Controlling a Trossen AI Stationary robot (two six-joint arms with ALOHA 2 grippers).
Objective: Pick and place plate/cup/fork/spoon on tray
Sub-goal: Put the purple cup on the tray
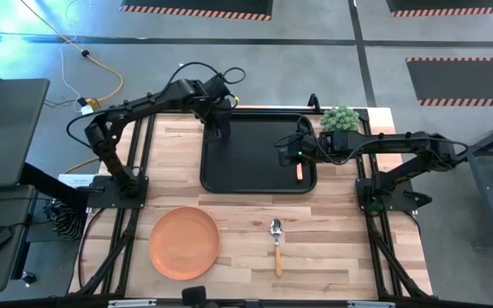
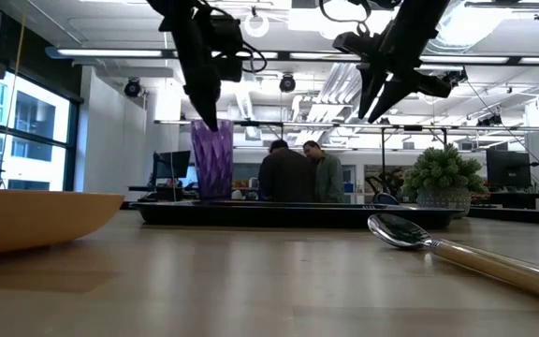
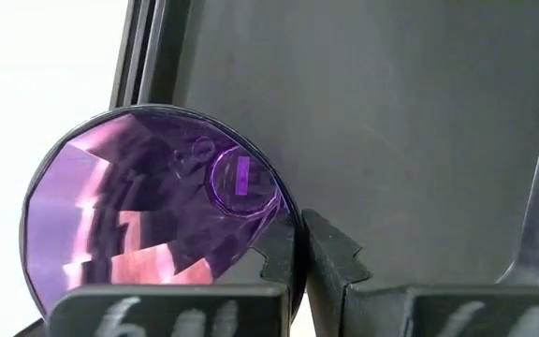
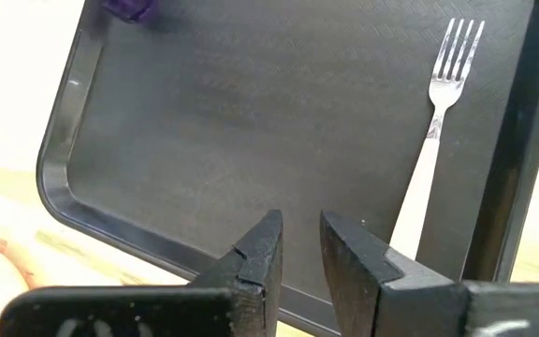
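Note:
The purple cup stands upright on its base in the far left corner of the black tray. My left gripper is shut on the cup from above. The fork lies flat on the tray along its right rim. My right gripper hovers above the tray beside the fork, slightly open and empty. The orange plate and the spoon lie on the wooden table near its front edge. My left gripper pinches the cup's wall at the rim, one finger inside the cup and one outside. The fingers point down from above. The cup stands upright with its base on the tray.
A small green plant stands just off the tray's far right corner, beside my right arm. Bare wood lies between the tray's near rim and the plate and spoon. People stand in the room beyond the table.

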